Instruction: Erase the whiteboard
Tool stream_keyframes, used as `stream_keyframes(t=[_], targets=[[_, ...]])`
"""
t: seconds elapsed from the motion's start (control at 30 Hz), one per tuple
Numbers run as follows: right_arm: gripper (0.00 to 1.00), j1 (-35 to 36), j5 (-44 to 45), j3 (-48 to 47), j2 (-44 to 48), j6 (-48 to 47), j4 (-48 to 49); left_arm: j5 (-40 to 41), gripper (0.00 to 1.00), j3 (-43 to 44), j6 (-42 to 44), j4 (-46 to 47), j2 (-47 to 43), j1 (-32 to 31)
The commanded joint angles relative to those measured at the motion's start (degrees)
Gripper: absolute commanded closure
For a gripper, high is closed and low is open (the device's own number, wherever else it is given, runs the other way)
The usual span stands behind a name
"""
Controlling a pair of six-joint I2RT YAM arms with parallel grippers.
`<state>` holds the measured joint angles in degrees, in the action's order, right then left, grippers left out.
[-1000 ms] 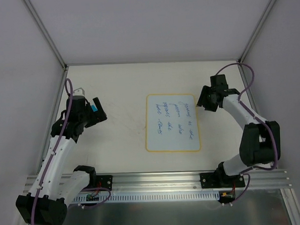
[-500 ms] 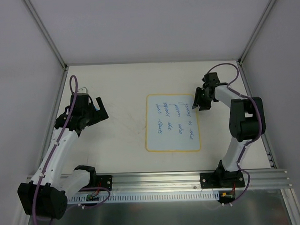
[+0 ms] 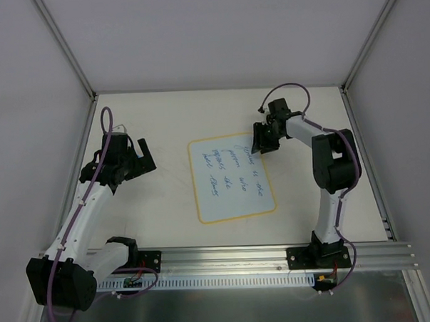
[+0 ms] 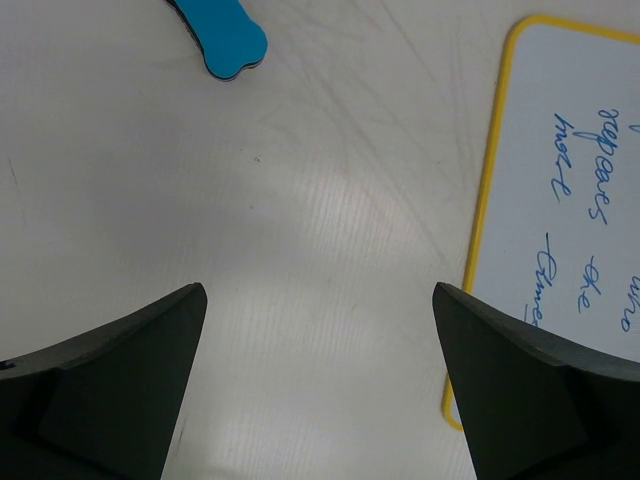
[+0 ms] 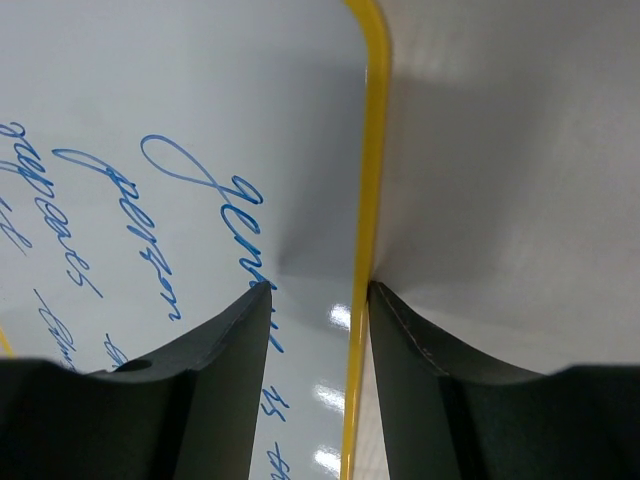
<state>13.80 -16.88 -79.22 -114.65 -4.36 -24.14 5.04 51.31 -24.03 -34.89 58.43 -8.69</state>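
The whiteboard [image 3: 230, 178], pale with a yellow border and blue handwriting, lies flat mid-table, slightly skewed. My right gripper [image 3: 260, 141] is at its far right corner. In the right wrist view its fingertips [image 5: 315, 290] straddle the yellow border [image 5: 368, 150], one finger on the board [image 5: 150, 90], one on the table, jaws a little apart. My left gripper [image 3: 133, 161] hovers open and empty left of the board. The left wrist view shows it [image 4: 320, 290] over bare table, the board's left edge [image 4: 570, 150] to the right, and a blue eraser [image 4: 225, 35] lying beyond the fingers.
White walls enclose the table on three sides, with metal posts [image 3: 67, 50] at the back corners. A metal rail [image 3: 226, 260] with the arm bases runs along the near edge.
My right gripper has swept left at the board's right edge, and the whiteboard has slid left with it, its far end turning leftward. The left gripper shifted slightly and now hides the eraser from above.
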Motion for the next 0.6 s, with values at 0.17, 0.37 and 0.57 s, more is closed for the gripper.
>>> stream_keyframes(t=[0.17, 0.37, 0.57], targets=[[0.52, 6.41, -4.13, -11.31, -4.53, -5.05, -5.04, 1.55, 0.01, 2.22, 0.48, 1.06, 0.28, -0.54], [0.52, 6.41, 10.1, -4.04, 4.16, 0.75, -5.04, 1.46, 0.01, 2.48, -0.23, 1.06, 0.54, -0.45], [0.52, 6.94, 13.54, 10.03, 16.99, 6.01, -4.95, 2.78, 0.01, 3.62, 0.83, 1.06, 0.8, -0.45]])
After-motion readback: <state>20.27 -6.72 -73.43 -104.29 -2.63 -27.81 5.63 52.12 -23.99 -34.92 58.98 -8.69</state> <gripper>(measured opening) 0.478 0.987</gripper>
